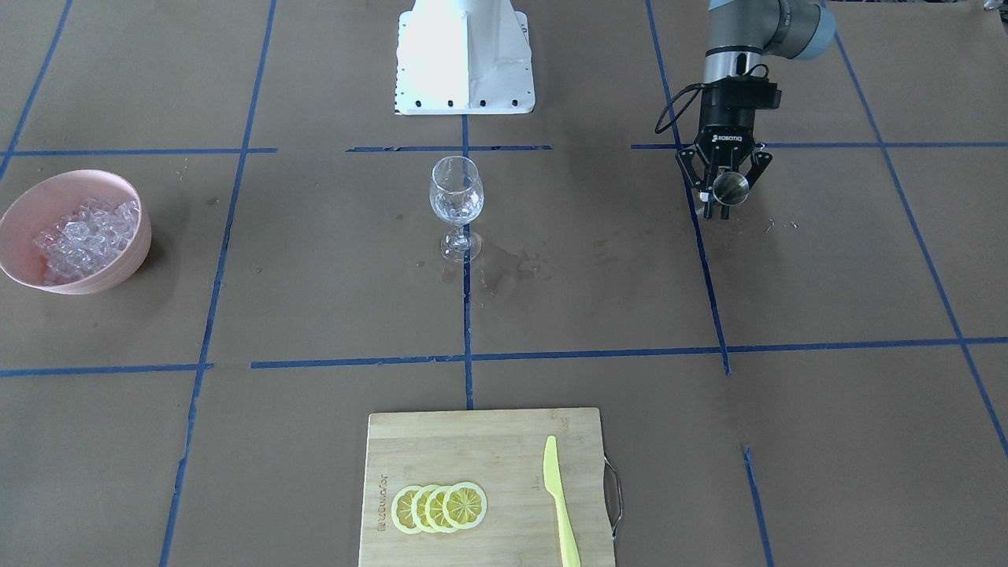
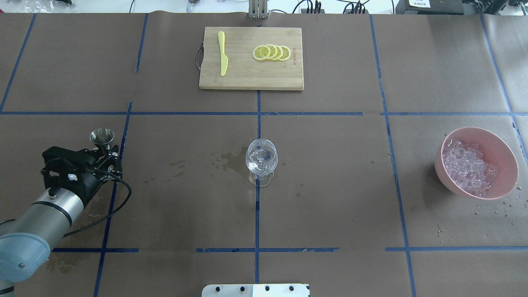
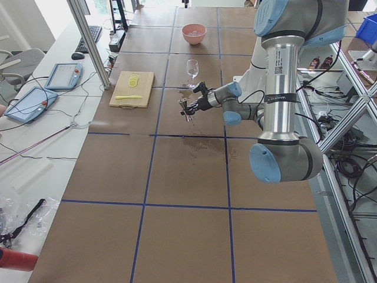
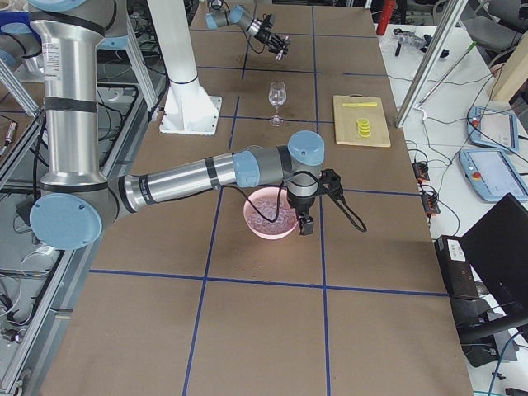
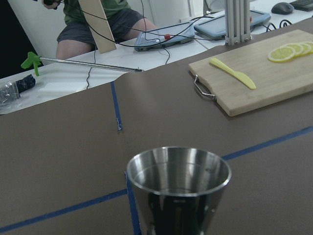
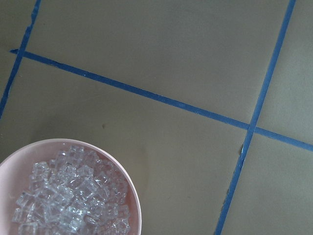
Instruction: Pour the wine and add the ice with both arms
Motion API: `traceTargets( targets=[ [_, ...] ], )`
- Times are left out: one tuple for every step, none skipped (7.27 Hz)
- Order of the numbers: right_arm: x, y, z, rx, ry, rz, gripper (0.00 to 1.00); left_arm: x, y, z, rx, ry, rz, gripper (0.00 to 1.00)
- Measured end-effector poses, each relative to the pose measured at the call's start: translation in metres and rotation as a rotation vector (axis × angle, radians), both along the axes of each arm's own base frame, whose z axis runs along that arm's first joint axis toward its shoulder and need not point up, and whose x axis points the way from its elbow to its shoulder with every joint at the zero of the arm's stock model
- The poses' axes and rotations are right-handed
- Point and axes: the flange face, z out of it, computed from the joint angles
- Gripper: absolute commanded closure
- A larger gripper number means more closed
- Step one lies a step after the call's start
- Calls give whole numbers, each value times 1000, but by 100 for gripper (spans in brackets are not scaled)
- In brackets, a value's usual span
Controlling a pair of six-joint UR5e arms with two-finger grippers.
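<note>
Between the fingers of the left gripper (image 2: 108,153) stands a steel cup (image 2: 102,136), upright with its mouth up, clamped low on its stem. From the left wrist view I cannot tell whether it holds any liquid; the inside only mirrors the room. The glass (image 2: 261,159) stands well apart from this gripper, off to its right on a blue tape line, with a wet patch (image 2: 225,161) on the paper between them, just beside the foot. Ahead of the gripper, farther off, lies the board (image 2: 247,74) with lemon slices (image 2: 272,52).

The ice (image 2: 470,167) is heaped in the pink bowl (image 2: 497,144), far from the left gripper and beyond the glass. The right gripper (image 4: 307,221) shows only in the right side view, hanging over the bowl's rim, and I cannot tell whether its fingers are spread or closed. Its wrist camera looks down on the heap.

I judge the pour to be done, with the cup now moving away from the glass. The next move calls for carrying the cup farther from the glass, setting it down, then letting go. The tall stem would tip at a knock. For the ice, the right gripper must come down into the heap and pinch a small, slippery cube.
</note>
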Motion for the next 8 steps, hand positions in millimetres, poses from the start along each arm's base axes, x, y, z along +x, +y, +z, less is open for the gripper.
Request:
traceTargets(
  targets=[
    [0,0,0,0,0,0,0,-10,14,25,6,52,-42,100],
    [0,0,1,-1,0,0,0,-16,21,46,18,85,-78,100],
    [0,0,2,-4,0,0,0,-16,28,70,33,89,-123,100],
    [0,0,3,-7,1,-1,0,-14,34,92,51,77,-156,100],
    [0,-1,5,-9,2,-1,0,-12,39,102,60,76,-167,100],
    [0,0,5,-11,1,-1,0,-9,44,107,63,84,-173,100],
    [0,0,5,-11,1,-1,0,-8,46,110,71,90,-185,100],
    [0,0,6,-12,1,-1,0,-5,48,112,79,91,-193,100]
  ],
)
